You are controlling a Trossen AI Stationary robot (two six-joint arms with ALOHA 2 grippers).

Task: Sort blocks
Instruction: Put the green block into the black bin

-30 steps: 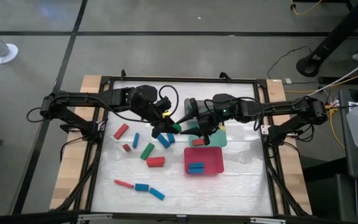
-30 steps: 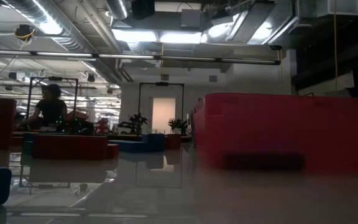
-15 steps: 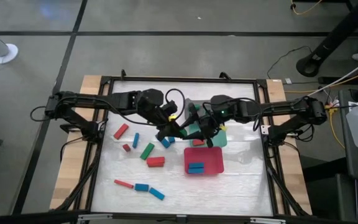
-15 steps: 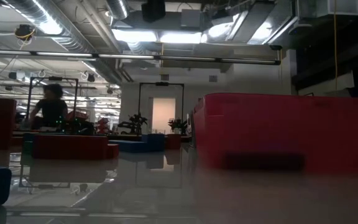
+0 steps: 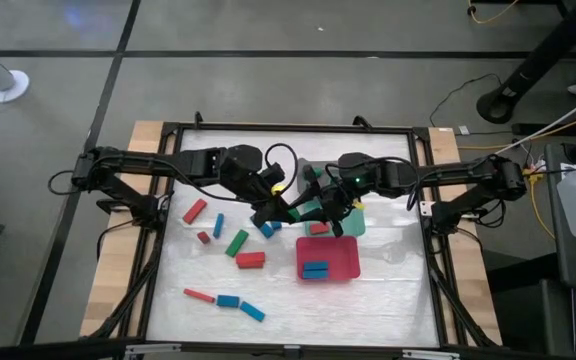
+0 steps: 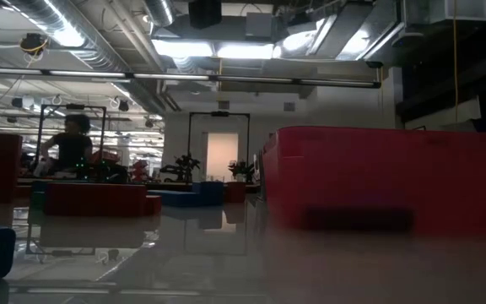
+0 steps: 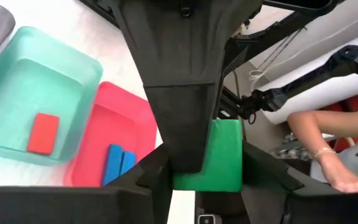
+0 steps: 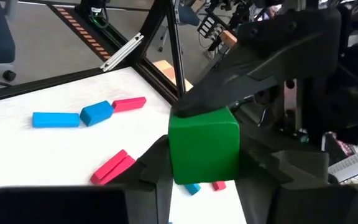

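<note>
Both the left gripper (image 5: 286, 208) and right gripper (image 5: 306, 208) have jaws clamped on one green block (image 5: 307, 210), while several blocks lie loose on the tabletop (image 5: 388, 290).

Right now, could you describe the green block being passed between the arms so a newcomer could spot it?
Find the teal tray at the table's middle. Just beside it the left gripper and right gripper meet around a green block. It alone is off the table.
</note>
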